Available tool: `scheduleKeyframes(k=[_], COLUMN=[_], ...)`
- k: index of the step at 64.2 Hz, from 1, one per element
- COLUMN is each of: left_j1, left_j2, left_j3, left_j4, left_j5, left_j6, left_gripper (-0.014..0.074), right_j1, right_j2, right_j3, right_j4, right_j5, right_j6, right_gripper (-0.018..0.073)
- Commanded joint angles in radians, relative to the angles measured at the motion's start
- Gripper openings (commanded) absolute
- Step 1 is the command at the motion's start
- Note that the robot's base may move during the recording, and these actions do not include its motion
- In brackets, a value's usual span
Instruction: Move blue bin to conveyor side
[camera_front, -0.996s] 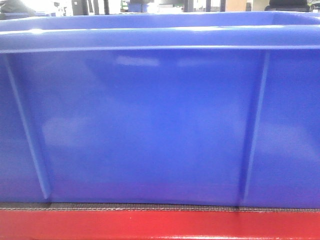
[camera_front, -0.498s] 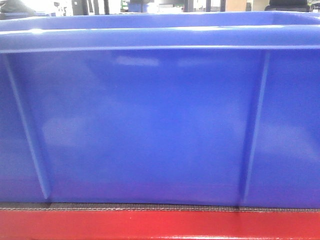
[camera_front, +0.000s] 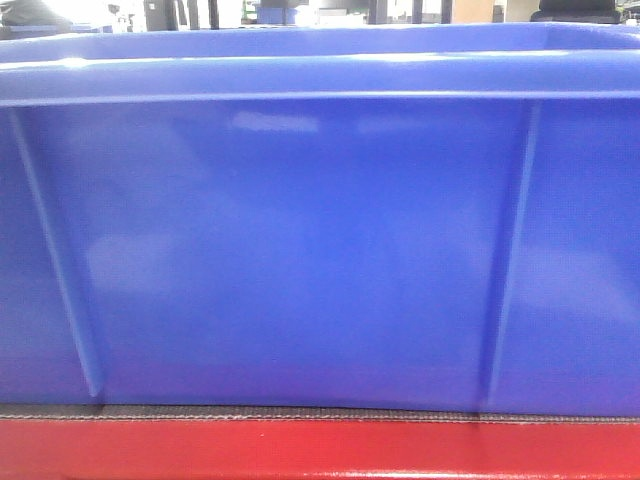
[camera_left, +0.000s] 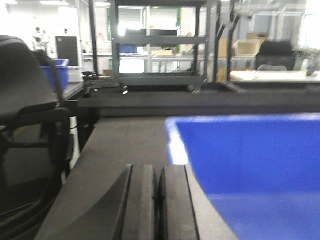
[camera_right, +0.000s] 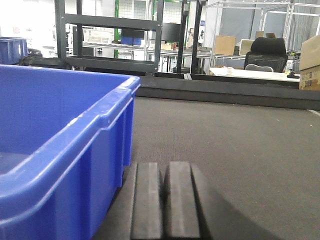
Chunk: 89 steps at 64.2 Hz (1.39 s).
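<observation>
The blue bin (camera_front: 300, 250) fills the front view, its ribbed wall standing on the dark belt of the conveyor side (camera_front: 300, 412) just behind the red strip (camera_front: 300, 448). In the left wrist view my left gripper (camera_left: 159, 200) is shut with nothing in it, low beside the bin's (camera_left: 250, 170) left end wall. In the right wrist view my right gripper (camera_right: 163, 200) is shut and empty, just off the bin's (camera_right: 55, 150) right end wall, over the belt (camera_right: 235, 150).
A black chair (camera_left: 25, 125) stands left of the belt. Dark metal shelving (camera_right: 110, 35) and a raised black edge (camera_right: 225, 92) run along the belt's far side. Another blue crate (camera_right: 12, 50) sits far back left. Cardboard boxes (camera_right: 310, 60) stand at the right.
</observation>
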Motion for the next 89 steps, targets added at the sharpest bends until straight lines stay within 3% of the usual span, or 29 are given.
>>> scheduleKeyframes(k=[1,19,22,89], left_j1=[0.022,0.077,0.077,0.067], left_j2=[-0.055,-0.176,-0.176,-0.176], left_j3=[0.077,0.239,0.239,0.239], left_j4=[0.002,0.002,0.002,0.006], left_j5=[-0.002,-0.009,-0.056,-0.057], left_j6=[0.019,-0.02,-0.036,-0.049], left_gripper=[0.0,0.0,0.0,0.0], right_j1=[-0.005,-0.005,-0.005,-0.005], right_j2=[-0.005,-0.005,-0.005,-0.005], right_j3=[0.0,0.0,0.0,0.0], right_j4=[0.003,0.003,0.003,0.003], right_j5=[-0.026,-0.026,-0.026,-0.028], right_j6=[-0.004,-0.004,-0.004,-0.004], right_gripper=[-0.007,-0.007,-0.007,-0.007])
